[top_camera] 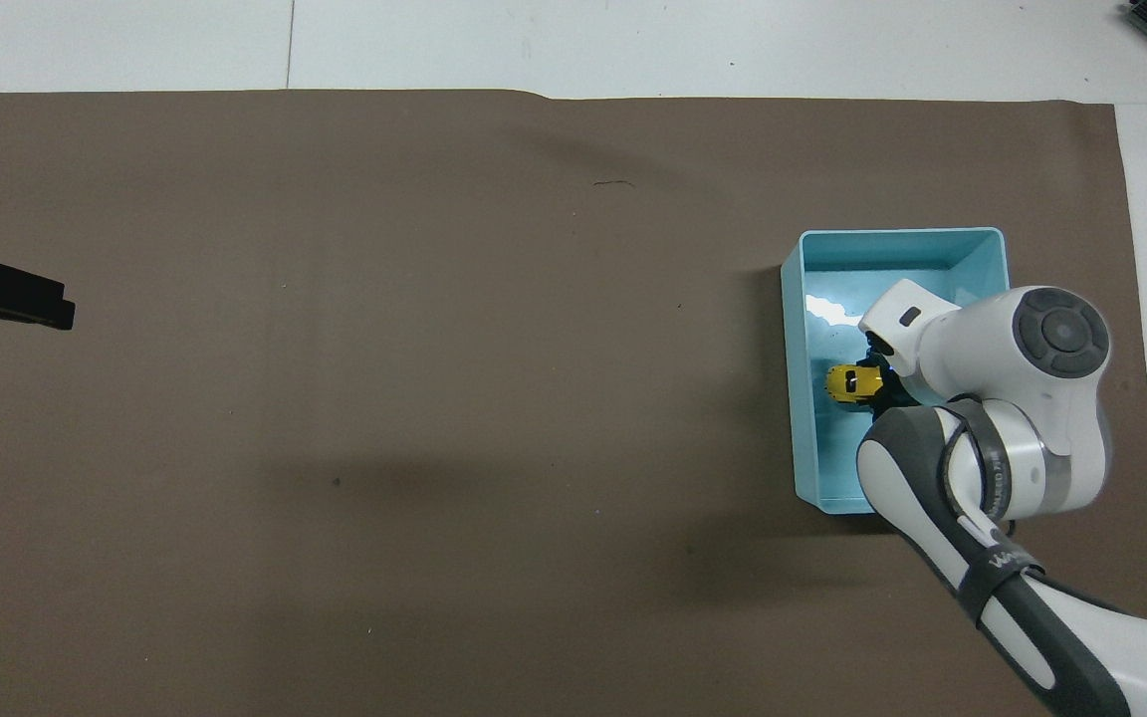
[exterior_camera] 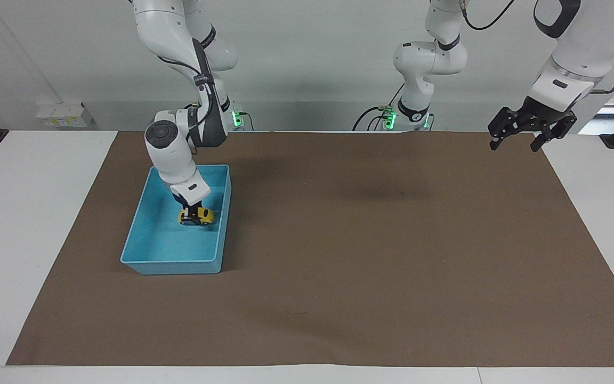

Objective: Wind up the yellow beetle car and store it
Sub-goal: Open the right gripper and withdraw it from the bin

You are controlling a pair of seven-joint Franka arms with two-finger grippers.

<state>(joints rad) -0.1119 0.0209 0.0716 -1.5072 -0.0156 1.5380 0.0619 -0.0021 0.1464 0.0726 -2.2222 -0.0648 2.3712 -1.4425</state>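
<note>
The yellow beetle car [exterior_camera: 199,217] sits level, low inside the blue bin [exterior_camera: 171,265], close to the bin's wall on the side toward the left arm's end. My right gripper [exterior_camera: 194,212] reaches down into the bin and is shut on the car. In the overhead view the car [top_camera: 848,383] shows inside the bin [top_camera: 793,418], and the right arm's wrist covers most of the right gripper [top_camera: 874,371]. My left gripper [exterior_camera: 517,140] is open and empty, waiting in the air over the mat's edge at the left arm's end; its tip shows in the overhead view [top_camera: 11,299].
A brown mat [exterior_camera: 365,240] covers most of the white table. The bin stands on it toward the right arm's end.
</note>
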